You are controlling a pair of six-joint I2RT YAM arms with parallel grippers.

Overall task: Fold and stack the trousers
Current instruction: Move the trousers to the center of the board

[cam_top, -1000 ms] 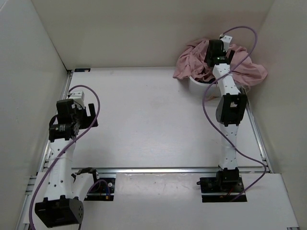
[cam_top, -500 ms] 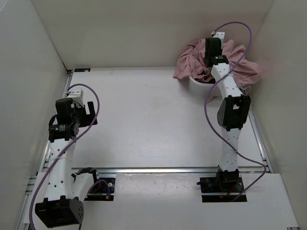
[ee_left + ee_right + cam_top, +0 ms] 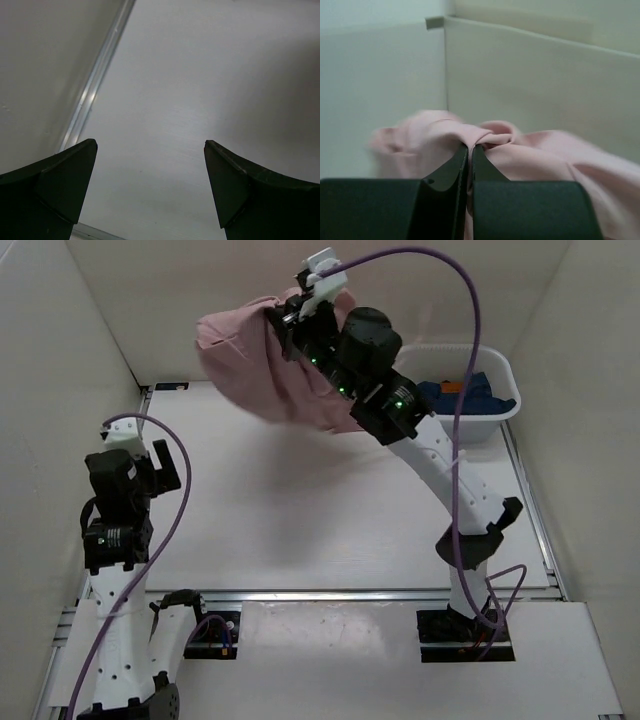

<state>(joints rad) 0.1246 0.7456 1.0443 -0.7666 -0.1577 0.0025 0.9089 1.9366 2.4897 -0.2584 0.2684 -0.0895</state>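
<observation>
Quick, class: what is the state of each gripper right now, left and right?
Left gripper: open, holding nothing.
Right gripper: closed, holding the trousers.

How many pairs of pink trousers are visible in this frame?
1: the trousers hang bunched in the right gripper, above the table's far side. The white basket shows only dark blue cloth and something orange, though more could be hidden underneath.

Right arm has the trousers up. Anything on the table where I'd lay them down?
Nothing visible. The table under the trousers is bare; the basket sits far right, and the left gripper is at the left edge.
</observation>
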